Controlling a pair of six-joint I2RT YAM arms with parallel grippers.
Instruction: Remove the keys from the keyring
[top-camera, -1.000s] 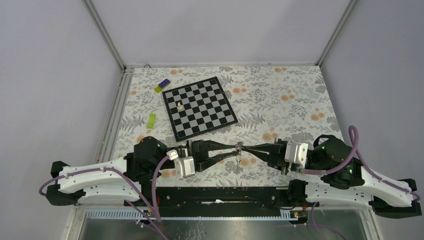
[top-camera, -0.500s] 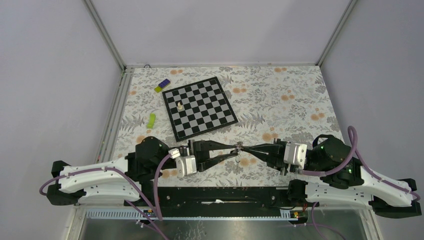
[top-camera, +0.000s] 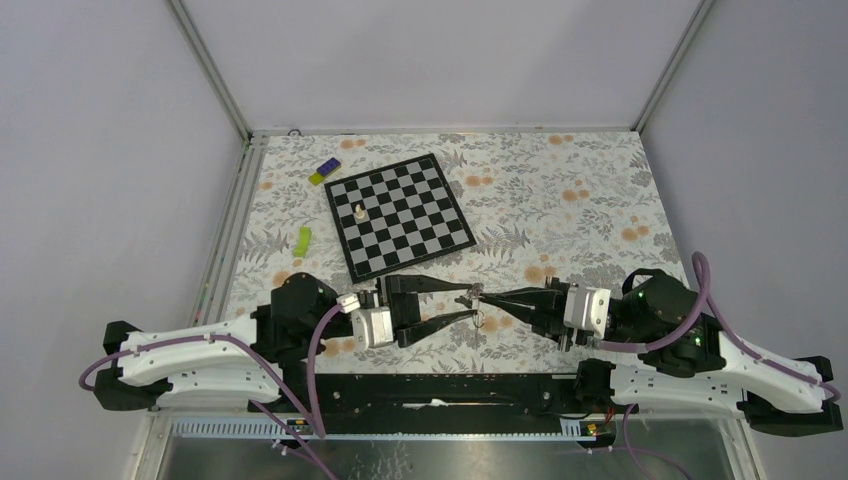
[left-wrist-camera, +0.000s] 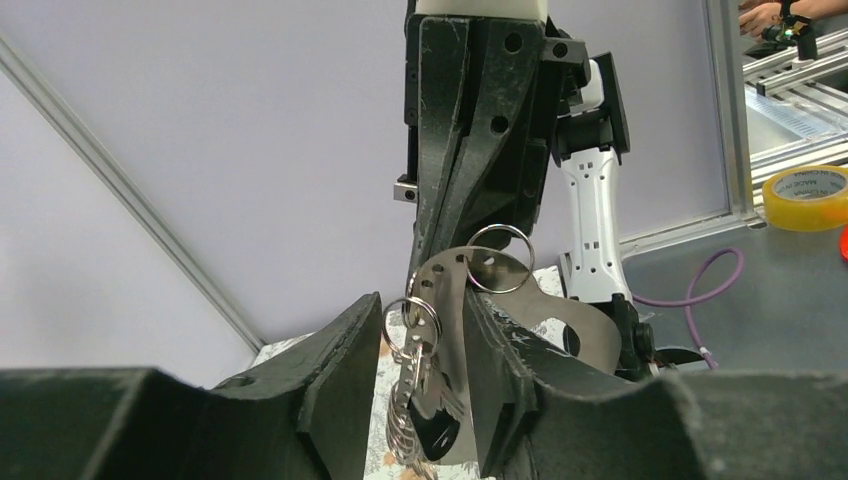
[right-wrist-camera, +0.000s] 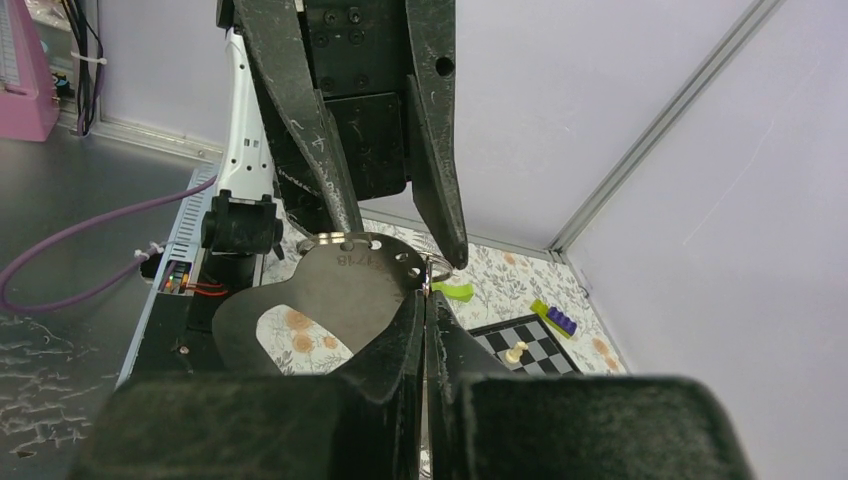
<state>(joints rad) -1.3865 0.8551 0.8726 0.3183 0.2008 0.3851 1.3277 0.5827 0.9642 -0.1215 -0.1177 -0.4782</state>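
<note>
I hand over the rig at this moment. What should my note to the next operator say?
Left claw: open, one finger on each side of the hanging keys, with no grip on them.
Right claw: shut on the keyring at its flat metal plate, holding it up in the air.
Done: no key seems to be off yet.
Left: take every key off the ring.
</note>
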